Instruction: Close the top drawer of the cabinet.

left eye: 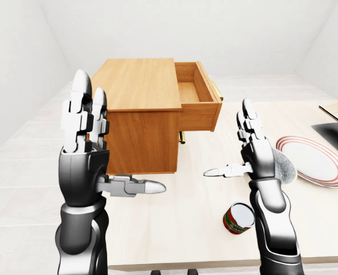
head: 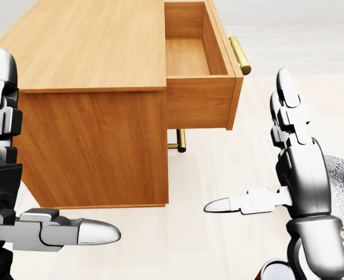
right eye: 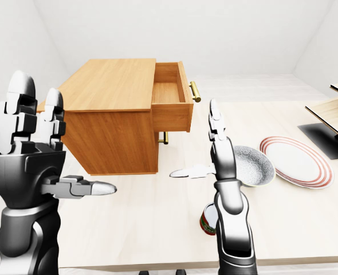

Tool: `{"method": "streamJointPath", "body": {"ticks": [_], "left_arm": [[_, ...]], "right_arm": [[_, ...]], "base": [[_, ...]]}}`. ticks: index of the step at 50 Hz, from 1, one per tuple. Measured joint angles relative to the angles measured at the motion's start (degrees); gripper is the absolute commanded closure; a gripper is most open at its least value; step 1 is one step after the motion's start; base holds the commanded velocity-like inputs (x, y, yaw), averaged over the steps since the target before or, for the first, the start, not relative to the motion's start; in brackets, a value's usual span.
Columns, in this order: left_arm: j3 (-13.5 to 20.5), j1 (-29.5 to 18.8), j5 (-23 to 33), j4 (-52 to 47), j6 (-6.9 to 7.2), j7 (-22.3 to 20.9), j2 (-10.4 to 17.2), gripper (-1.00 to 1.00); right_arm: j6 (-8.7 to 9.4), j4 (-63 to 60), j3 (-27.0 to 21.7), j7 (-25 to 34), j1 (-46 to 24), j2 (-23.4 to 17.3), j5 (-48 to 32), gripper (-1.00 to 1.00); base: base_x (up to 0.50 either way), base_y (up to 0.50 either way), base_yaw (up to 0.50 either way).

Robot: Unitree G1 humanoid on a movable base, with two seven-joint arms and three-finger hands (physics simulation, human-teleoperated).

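Note:
A wooden cabinet (head: pixel 96 140) stands on the pale table. Its top drawer (head: pixel 198 102) is pulled out toward the right of the head view, and it is empty inside. A brass handle (head: pixel 239 55) sits on the drawer's right-facing front. A second brass handle (head: pixel 181 141) shows below, on the shut lower drawer. My right hand (head: pixel 248 140) is open, fingers upright and thumb pointing left. It is lower right of the drawer front and apart from it. At the view's left edge my left hand (head: pixel 49 149) is open, beside the cabinet's near face, holding nothing.
A grey speckled bowl (left eye: pixel 282 166) sits just behind my right hand. A red-rimmed plate (left eye: pixel 315 160) lies further right. A red can (left eye: pixel 238 219) stands near the table's bottom edge, below my right forearm. A dark stand (left eye: pixel 336 136) is at the far right.

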Motion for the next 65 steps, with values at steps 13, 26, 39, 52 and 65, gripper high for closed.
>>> {"method": "streamJointPath", "body": {"ticks": [13, 26, 39, 52, 65], "left_arm": [[-0.6, 0.7, 0.2, 0.1, 0.00, 0.2, -0.1, -1.00], [-1.0, 1.3, 0.3, -0.2, 0.00, 0.1, -0.2, -1.00], [-1.1, 2.1, 1.2, -0.8, 0.00, 1.2, -0.5, -1.00], [-1.0, 2.5, 1.4, -1.3, 0.00, 2.0, -0.6, -1.00], [-1.0, 2.9, 1.4, -1.6, 0.00, 2.3, -0.7, -1.00]], "right_arm": [[0.00, 3.8, -0.8, -0.5, -3.1, -0.8, 0.0, -1.00], [0.00, 5.9, -0.7, -1.1, -4.5, -1.1, -0.5, -1.00], [0.00, 14.4, 0.4, -2.4, -8.4, -1.4, -2.2, -1.00], [0.00, 19.6, 0.9, -3.2, -13.1, -1.7, -3.1, -1.00], [0.00, 26.4, 1.4, -3.8, -19.0, -1.9, -3.5, -1.00]], "base": [[0.00, 0.00, 0.00], [0.00, 0.00, 0.00], [0.00, 0.00, 0.00], [0.00, 0.00, 0.00], [0.00, 0.00, 0.00]]}}
